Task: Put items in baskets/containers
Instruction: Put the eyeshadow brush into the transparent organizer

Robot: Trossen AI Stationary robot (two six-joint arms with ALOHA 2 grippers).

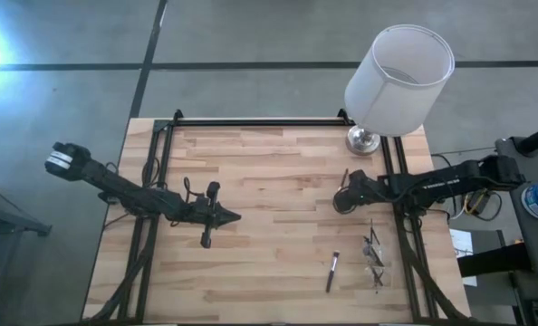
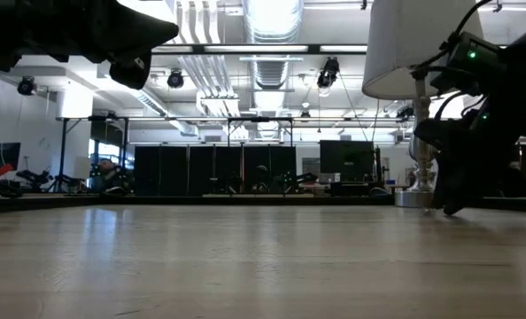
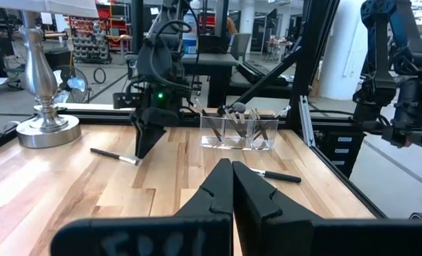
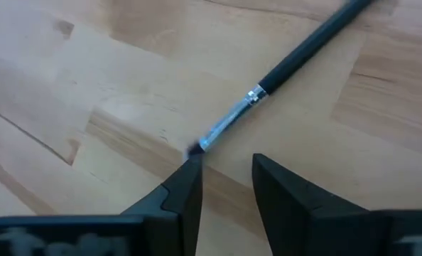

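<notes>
My right arm reaches in from the right edge, wrist bent down, my right gripper (image 1: 343, 201) low with its fingers (image 4: 186, 188) parted. My left arm lies stretched toward the middle, left gripper (image 1: 234, 216) closed, fingers pressed together.

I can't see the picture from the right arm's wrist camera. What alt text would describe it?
The right end effector, its two dark fingers apart, hovers just above a thin black-handled brush with a silver ferrule lying diagonally on the light wooden table; one fingertip sits right at the bristle tip.
</notes>
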